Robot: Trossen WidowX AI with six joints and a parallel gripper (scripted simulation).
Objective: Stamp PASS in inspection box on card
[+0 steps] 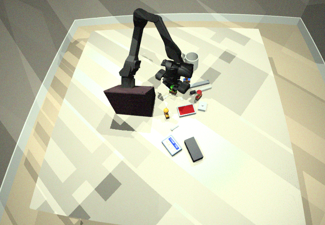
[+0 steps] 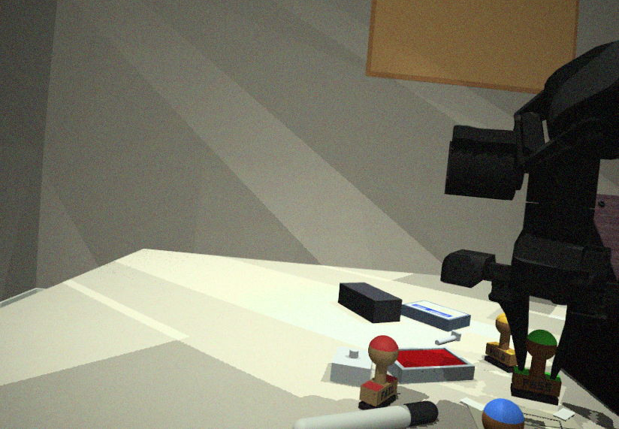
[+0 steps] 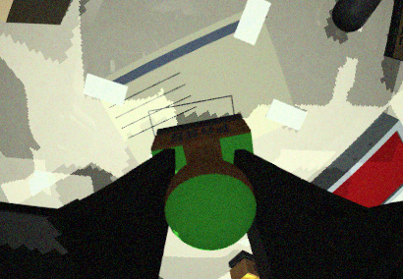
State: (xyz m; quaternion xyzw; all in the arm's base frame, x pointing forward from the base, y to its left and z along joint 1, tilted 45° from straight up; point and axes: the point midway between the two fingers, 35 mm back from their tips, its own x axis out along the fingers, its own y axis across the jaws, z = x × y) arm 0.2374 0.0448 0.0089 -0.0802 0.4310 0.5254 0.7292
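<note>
My gripper (image 1: 172, 88) (image 2: 537, 370) (image 3: 204, 159) is shut on the stem of the PASS stamp (image 1: 171, 87) (image 2: 541, 340) (image 3: 209, 209), which has a green knob, a wooden stem and a green-edged block marked PASS. The stamp stands upright with its block low over the white card (image 3: 209, 73). In the wrist view the block covers the near edge of the thin outlined inspection box (image 3: 197, 102). I cannot tell whether the block touches the card. The red ink pad (image 1: 186, 109) (image 2: 430, 358) (image 3: 375, 171) lies in its grey tray just to the side.
A yellow stamp (image 1: 166, 111) (image 2: 501, 349), a red stamp (image 1: 198, 94) (image 2: 382, 349) and a blue stamp (image 2: 502, 412) stand close by. A marker (image 2: 364, 417) (image 3: 359, 1), mug (image 1: 192, 58), dark block (image 1: 193, 149), blue-white box (image 1: 171, 145) and small grey box (image 1: 202, 106) lie around.
</note>
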